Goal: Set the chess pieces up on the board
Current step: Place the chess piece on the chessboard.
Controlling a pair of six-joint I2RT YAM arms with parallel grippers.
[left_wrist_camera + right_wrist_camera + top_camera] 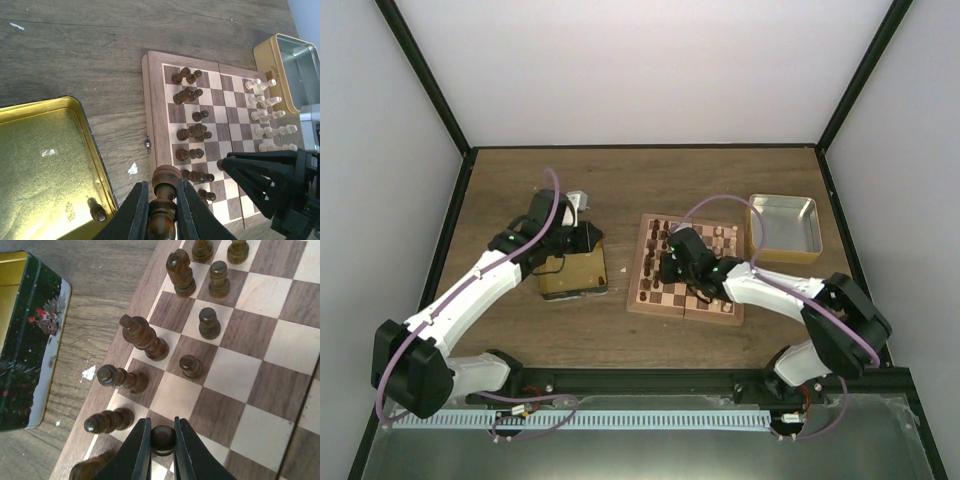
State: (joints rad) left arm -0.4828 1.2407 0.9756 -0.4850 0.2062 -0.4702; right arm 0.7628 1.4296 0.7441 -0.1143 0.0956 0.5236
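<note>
Wooden board (660, 297) lies mid-table in the top view, with the gold tin (585, 278) to its left. Left wrist: left gripper (162, 192) pinches a dark piece (166, 177) (upright) near the tin's rim. Right wrist: right gripper (162, 426) pinches a dark pawn (163, 439) at the board's edge squares.

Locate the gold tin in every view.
Top external: gold tin left of centre, beside the board's left edge.
Left wrist: gold tin in the lower left corner, open, its shiny inside showing.
Right wrist: gold tin at the left edge, its green decorated wall showing.
Shared landmark: the board, to the tin's right in all three views.
</note>
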